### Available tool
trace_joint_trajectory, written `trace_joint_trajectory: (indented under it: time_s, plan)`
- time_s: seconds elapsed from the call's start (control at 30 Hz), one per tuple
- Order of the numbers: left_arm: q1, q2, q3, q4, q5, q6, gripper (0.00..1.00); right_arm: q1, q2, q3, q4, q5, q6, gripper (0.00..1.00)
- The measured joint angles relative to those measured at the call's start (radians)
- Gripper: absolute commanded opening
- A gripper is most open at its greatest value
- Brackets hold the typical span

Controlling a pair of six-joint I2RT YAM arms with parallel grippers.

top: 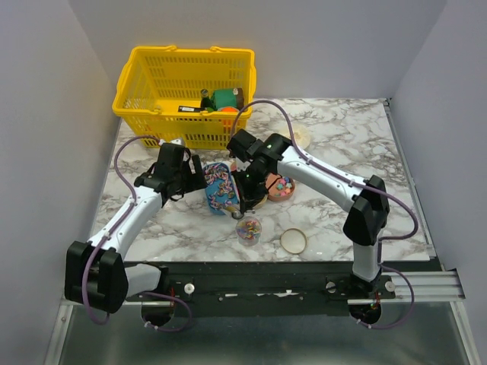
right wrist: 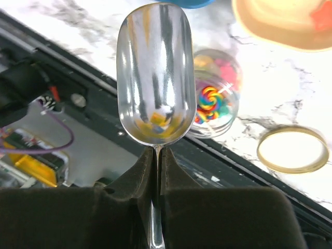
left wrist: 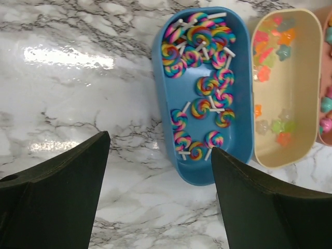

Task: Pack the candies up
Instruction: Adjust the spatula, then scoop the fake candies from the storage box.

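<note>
Steel scoop sat empty, its handle pinched tight in the right gripper above the clear jar near the tabletop's front edge. Fingers spread wide, the left gripper hung just left of the blue tray holding the candies — a clumsy dip could flick some out, or tip the jar.

Left claw spread wide; right claw pinches a scoop (arms converging).

Swirled rainbow candies, loose in blue tray, more in jar
</note>
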Motion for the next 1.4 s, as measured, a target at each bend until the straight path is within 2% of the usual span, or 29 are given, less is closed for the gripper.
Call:
trace_joint_trajectory:
  time_s: [0.13, 0.37, 0.6, 0.87, 1.13, 1.4]
  plan:
    - [0.01, 0.025, 0.0, -0.014, -0.014, -0.013, 0.86, 0.0, 0.075, 0.043, -0.018, 0.033, 0.002, 0.01]
    - [0.01, 0.084, 0.0, -0.012, -0.01, -0.035, 0.72, -0.008, 0.165, 0.113, -0.016, 0.058, 0.04, 0.01]
    - [0.01, 0.142, 0.0, -0.011, 0.005, -0.043, 0.66, -0.024, 0.219, 0.174, -0.018, 0.052, 0.057, 0.01]
    - [0.01, 0.157, -0.001, -0.002, 0.038, -0.057, 0.66, -0.069, 0.242, 0.181, -0.021, -0.006, 0.065, 0.01]
    - [0.011, 0.185, -0.002, 0.015, 0.063, -0.064, 0.64, -0.092, 0.346, 0.303, -0.054, -0.052, 0.065, 0.01]
    - [0.01, 0.212, -0.009, 0.024, 0.076, -0.074, 0.5, -0.093, 0.371, 0.315, -0.064, -0.061, 0.074, 0.01]
